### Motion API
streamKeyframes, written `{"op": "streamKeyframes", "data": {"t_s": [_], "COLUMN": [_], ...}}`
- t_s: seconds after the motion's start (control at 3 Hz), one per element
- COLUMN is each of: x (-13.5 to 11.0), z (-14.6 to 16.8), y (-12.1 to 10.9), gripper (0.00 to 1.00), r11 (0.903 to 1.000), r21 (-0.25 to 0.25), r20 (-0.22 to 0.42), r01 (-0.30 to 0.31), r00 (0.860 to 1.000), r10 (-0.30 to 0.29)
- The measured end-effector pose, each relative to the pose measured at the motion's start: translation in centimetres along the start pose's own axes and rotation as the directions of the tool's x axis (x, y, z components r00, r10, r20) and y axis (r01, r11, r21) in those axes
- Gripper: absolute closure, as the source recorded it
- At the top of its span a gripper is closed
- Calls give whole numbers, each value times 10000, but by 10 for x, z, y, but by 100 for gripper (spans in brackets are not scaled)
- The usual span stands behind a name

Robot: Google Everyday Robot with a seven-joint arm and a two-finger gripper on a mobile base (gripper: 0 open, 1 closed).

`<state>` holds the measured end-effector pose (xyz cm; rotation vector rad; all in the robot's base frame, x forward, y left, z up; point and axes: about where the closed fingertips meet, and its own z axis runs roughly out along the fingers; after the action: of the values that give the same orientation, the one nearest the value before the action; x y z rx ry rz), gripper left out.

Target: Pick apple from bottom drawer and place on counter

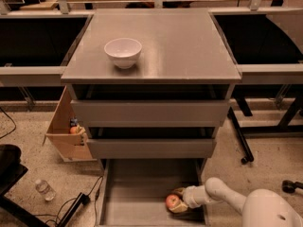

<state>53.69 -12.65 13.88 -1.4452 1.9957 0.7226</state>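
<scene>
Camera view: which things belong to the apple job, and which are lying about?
Job: small red-yellow apple; wide grey bottom drawer; flat matte-grey counter; gripper, in the drawer at the apple.
Lying about: white ceramic bowl; brown cardboard box; clear plastic bottle.

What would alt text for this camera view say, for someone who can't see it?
A white robot arm reaches into the pulled-out bottom drawer of a grey cabinet, its gripper right at a small red apple near the drawer's front edge. The counter on top holds a white bowl, and a cardboard box stands on the floor beside the cabinet.
</scene>
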Motion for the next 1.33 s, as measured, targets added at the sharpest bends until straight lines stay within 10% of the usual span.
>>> {"op": "streamKeyframes", "data": {"t_s": [0.67, 1.0, 1.33], "x": [0, 0, 0], "z": [0, 0, 0], "y": [0, 0, 0], "gripper": [100, 100, 73], "r11": [10000, 10000, 10000], "r21": [-1, -2, -2], "r20": [0, 0, 1], "r01": [0, 0, 0], "r00": [10000, 10000, 10000], "r10": [0, 0, 0]}}
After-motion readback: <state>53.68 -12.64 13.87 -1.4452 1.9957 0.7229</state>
